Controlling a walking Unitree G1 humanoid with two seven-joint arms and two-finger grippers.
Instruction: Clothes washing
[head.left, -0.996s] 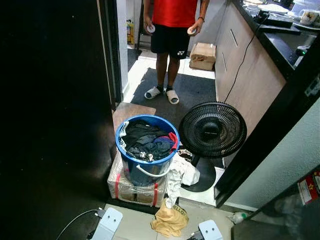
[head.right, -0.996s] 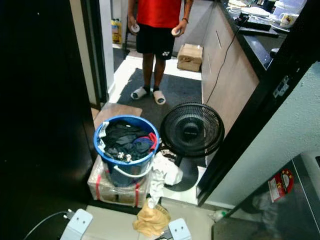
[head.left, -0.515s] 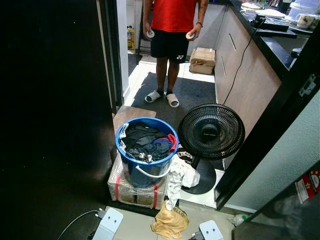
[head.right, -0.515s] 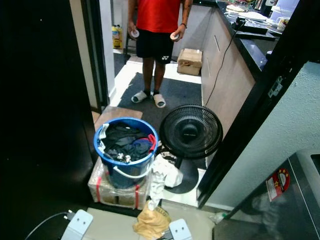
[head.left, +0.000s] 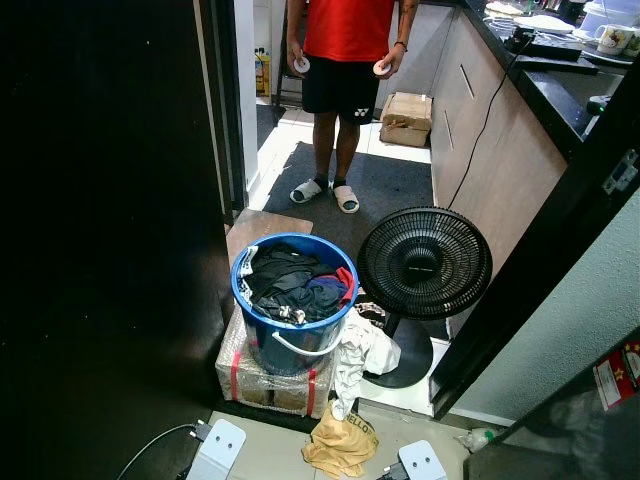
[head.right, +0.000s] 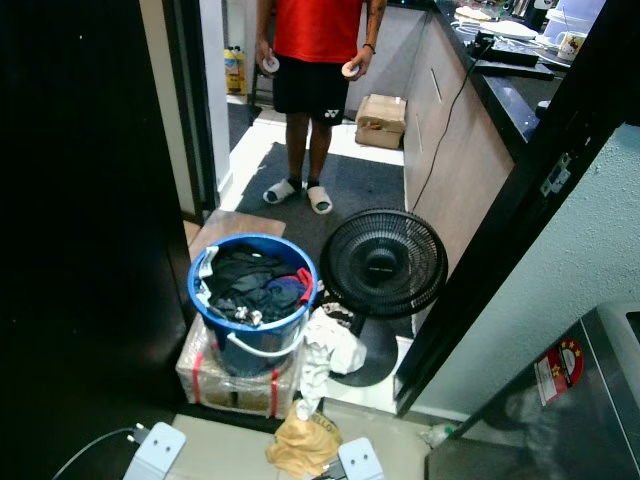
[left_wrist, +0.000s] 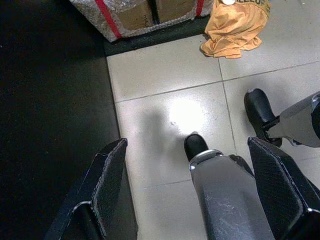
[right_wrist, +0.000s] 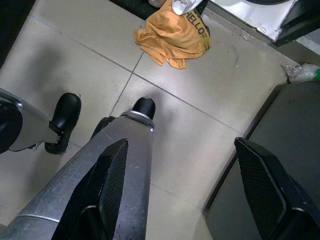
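Tiled floor (left_wrist: 165, 75) at a doorway, a kitchen counter (head.left: 560, 75) running off at two o'clock. Blue bucket (head.left: 293, 300) of dark clothes (head.left: 295, 283) stands at twelve o'clock on a wrapped box (head.left: 265, 382), just beside a black fan (head.left: 425, 262). White cloth (head.left: 360, 352) hangs off the box; an orange shirt (head.left: 340, 442) lies on the tiles below it. A person (head.left: 345, 60) stands beyond at twelve o'clock. Left claw (left_wrist: 192, 200) and right claw (right_wrist: 185, 185) both hang low over the tiles, fingers apart, holding nothing. Judged step: approach, no garment taken yet. Next move calls for stepping closer and lowering a claw onto the orange shirt or the bucket.
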